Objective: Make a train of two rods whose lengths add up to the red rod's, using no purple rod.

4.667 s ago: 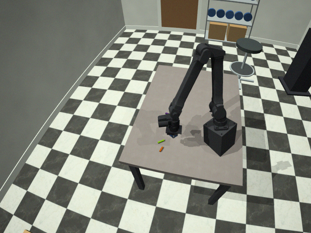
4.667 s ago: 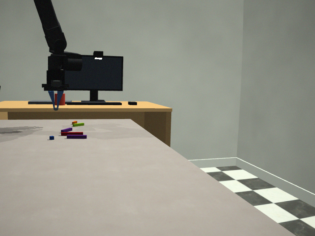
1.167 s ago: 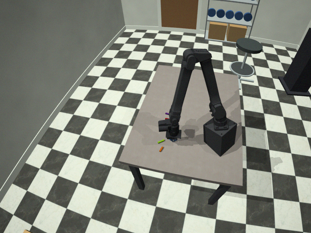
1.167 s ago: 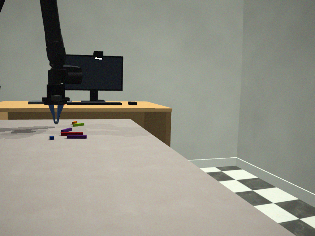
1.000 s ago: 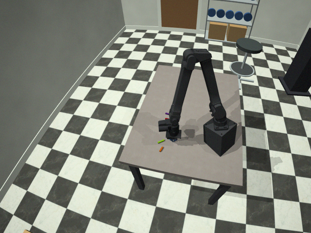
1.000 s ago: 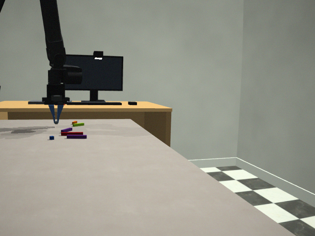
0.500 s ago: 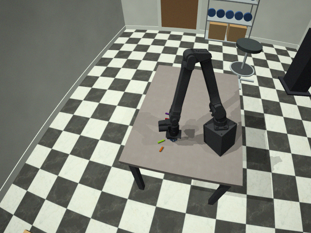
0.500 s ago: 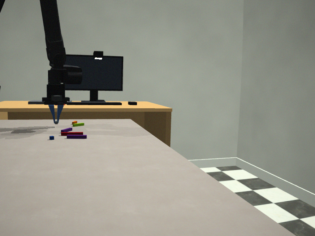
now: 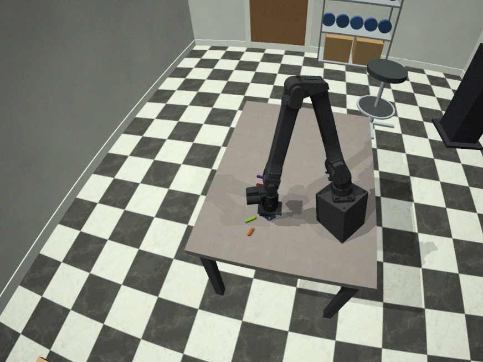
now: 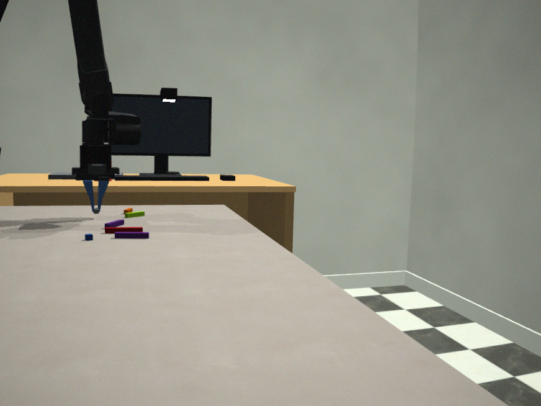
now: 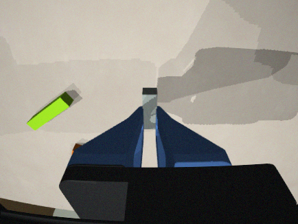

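The hand (image 11: 149,115) is clenched on a short grey rod (image 11: 149,100), held above the grey-brown table (image 9: 296,249), near the flat lime rod (image 11: 49,111) and small orange rod (image 10: 128,210).

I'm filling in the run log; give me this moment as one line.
gripper: shut on grey rod | held above table | lime rod, orange rod lie apart nearby | train: not yet made
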